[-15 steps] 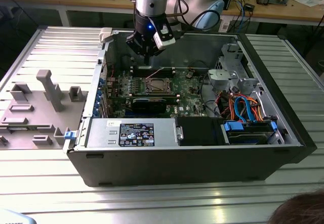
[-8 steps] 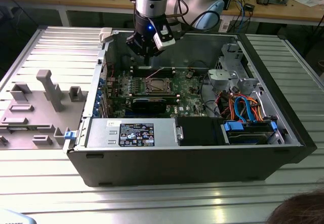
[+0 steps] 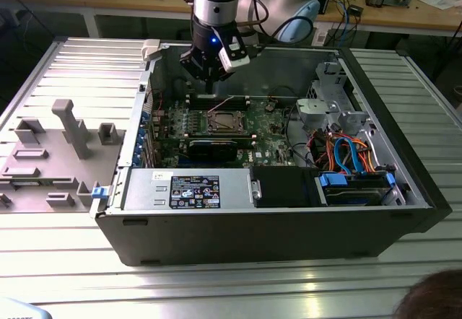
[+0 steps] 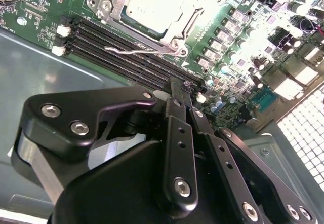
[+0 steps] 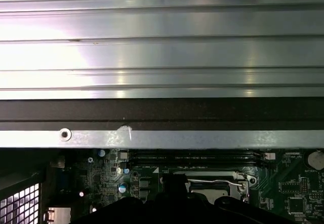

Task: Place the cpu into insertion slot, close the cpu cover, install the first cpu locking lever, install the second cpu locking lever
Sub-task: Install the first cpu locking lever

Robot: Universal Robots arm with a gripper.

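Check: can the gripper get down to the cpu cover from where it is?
Probably yes. The gripper hangs above the motherboard just behind the socket, and the exterior view shows nothing between it and the cpu cover. The second wrist view shows a thin wire lever lying beside the cover, which could snag.

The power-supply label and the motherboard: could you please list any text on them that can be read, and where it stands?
None can be read.
Power-supply label: print and logos, too small to read.
Motherboard: white markings, too blurred to read.
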